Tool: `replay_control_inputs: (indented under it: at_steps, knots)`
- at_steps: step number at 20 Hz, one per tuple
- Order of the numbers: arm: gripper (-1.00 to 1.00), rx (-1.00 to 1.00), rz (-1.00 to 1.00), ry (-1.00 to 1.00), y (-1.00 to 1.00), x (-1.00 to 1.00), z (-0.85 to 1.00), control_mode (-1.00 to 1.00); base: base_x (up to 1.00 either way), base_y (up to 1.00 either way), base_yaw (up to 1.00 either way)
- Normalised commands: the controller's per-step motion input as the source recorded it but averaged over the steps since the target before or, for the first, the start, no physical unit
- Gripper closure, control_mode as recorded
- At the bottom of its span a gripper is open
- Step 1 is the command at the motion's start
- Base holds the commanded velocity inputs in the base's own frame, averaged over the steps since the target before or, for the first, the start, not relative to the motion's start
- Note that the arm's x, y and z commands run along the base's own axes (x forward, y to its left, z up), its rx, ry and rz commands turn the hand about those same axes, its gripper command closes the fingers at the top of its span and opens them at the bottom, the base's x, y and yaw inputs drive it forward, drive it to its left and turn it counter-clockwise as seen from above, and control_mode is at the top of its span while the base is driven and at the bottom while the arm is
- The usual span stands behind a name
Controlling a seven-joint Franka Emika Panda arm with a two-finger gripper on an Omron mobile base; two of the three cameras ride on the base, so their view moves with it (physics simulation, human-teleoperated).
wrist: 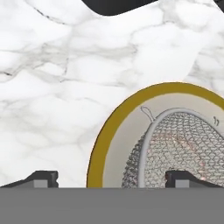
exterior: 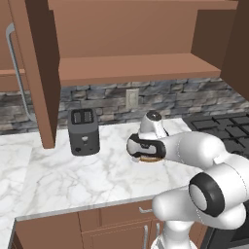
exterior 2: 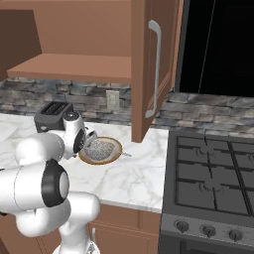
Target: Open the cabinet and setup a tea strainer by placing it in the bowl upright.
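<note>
The cabinet (exterior: 136,68) stands open, its doors swung out with their silver handles (exterior 2: 155,69) showing, and its shelf is bare. On the marble counter sits the bowl (exterior 2: 113,155), beige with a brown rim (wrist: 97,151). Inside it rests the tea strainer (wrist: 183,144), a silver mesh cup (exterior 2: 99,147) whose thin handle (exterior 2: 127,155) reaches over the rim to the right. My gripper (wrist: 113,179) hovers low over the bowl's edge, open. One fingertip (wrist: 41,178) is over the counter and the other is over the mesh. In the left base view my hand covers most of the bowl (exterior: 148,159).
A dark two-slot toaster (exterior: 83,131) stands on the counter to the left of the bowl, near the stone backsplash. A black stove (exterior 2: 213,173) adjoins the counter on the right. The open right door (exterior 2: 144,74) hangs over the counter to the right of the bowl.
</note>
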Motion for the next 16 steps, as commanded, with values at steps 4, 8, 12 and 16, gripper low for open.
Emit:
replay_control_inputs:
  at_steps: [4,8,12,16]
  knots:
    - [-1.0,-0.16,0.0,-0.11,0.08,-0.25,0.41,-1.0,0.0,0.0,0.0]
    - [-1.0,-0.22,-0.02,-0.25,0.01,-0.55,0.84,-1.0,0.0,0.0,0.0]
    - [-1.0,-0.09,-0.05,-0.3,0.0,-0.83,0.96,-1.0,0.0,0.0,0.0]
    - [-1.0,0.0,-0.12,-0.18,-0.03,-0.87,0.9,-1.0,0.0,0.0,0.0]
